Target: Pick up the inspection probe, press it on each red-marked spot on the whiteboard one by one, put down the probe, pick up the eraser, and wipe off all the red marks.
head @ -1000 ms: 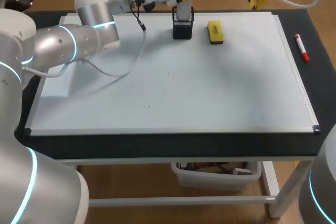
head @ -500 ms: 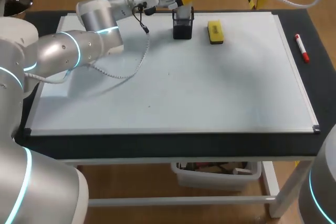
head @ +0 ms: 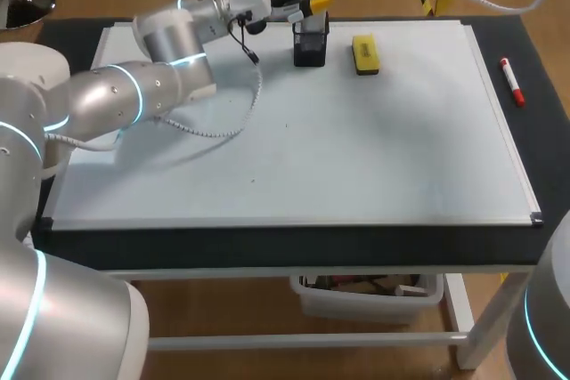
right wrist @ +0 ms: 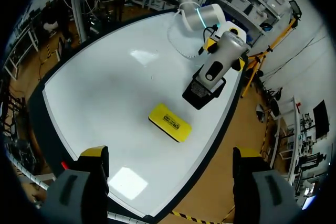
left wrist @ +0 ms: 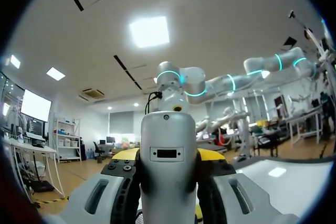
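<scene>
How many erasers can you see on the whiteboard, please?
1: the yellow eraser lies near the far edge of the whiteboard, right of the black holder. My left arm hides part of the board.

The whiteboard [head: 356,149] lies open across its middle, front and right, while its far edge carries the black holder [head: 309,49], the yellow eraser [head: 365,53] nearby, and the left arm [head: 160,51] with draped cable [head: 233,124], its left gripper [head: 313,1] clamped on the inspection probe [left wrist: 168,161].

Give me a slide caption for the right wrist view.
Left gripper grips the probe in its black holder, yellow eraser nearby on the whiteboard.
</scene>
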Robot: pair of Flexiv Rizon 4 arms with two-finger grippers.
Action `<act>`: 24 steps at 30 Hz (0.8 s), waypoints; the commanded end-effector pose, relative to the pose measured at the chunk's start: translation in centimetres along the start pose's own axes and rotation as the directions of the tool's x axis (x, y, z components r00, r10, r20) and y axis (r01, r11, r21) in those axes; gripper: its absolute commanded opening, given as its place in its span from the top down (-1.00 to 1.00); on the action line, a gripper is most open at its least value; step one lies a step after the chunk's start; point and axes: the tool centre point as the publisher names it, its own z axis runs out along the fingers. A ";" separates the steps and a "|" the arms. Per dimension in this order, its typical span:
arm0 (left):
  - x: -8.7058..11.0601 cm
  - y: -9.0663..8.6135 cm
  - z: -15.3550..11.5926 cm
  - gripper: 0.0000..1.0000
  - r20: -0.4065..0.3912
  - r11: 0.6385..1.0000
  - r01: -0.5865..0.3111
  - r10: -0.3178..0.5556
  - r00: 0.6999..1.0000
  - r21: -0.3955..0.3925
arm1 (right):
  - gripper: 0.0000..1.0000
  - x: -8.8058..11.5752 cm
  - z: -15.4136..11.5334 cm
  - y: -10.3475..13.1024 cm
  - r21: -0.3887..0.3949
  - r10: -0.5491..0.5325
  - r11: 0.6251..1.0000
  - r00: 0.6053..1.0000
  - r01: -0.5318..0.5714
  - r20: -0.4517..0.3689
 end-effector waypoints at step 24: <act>-2.8 2.4 -0.9 1.00 -0.364 1.000 0.009 -0.002 0.931 0.018 | -1.00 0.0 -0.2 0.1 0.005 -0.002 1.000 1.000 0.002 -0.006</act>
